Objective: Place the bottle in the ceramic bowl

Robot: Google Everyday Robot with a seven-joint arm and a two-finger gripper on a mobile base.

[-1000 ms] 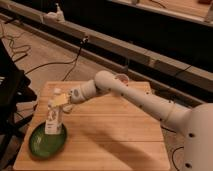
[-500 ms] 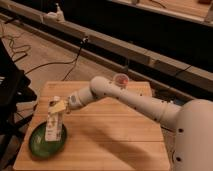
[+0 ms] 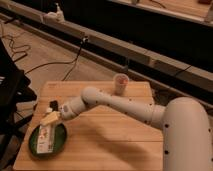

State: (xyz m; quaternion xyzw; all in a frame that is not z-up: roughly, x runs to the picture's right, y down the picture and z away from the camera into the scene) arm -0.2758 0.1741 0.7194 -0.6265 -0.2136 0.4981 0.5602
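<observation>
The ceramic bowl (image 3: 61, 142), a shallow glossy green dish, sits at the front left corner of the wooden table. The bottle (image 3: 45, 138), pale with reddish marks on its label, stands inside the bowl, its top end pointing up toward the gripper. My gripper (image 3: 51, 118) is at the end of the white arm, just above the bowl's far rim and right over the bottle's upper end. Whether it touches the bottle does not show.
A whitish paper cup (image 3: 120, 82) stands near the table's (image 3: 115, 145) far edge. A black chair or stand (image 3: 10, 90) is close to the table's left side. Cables lie on the floor behind. My white arm (image 3: 125, 105) stretches across the table's middle.
The arm has reached further left and lower. The bottle went from hanging over the bowl to standing inside it.
</observation>
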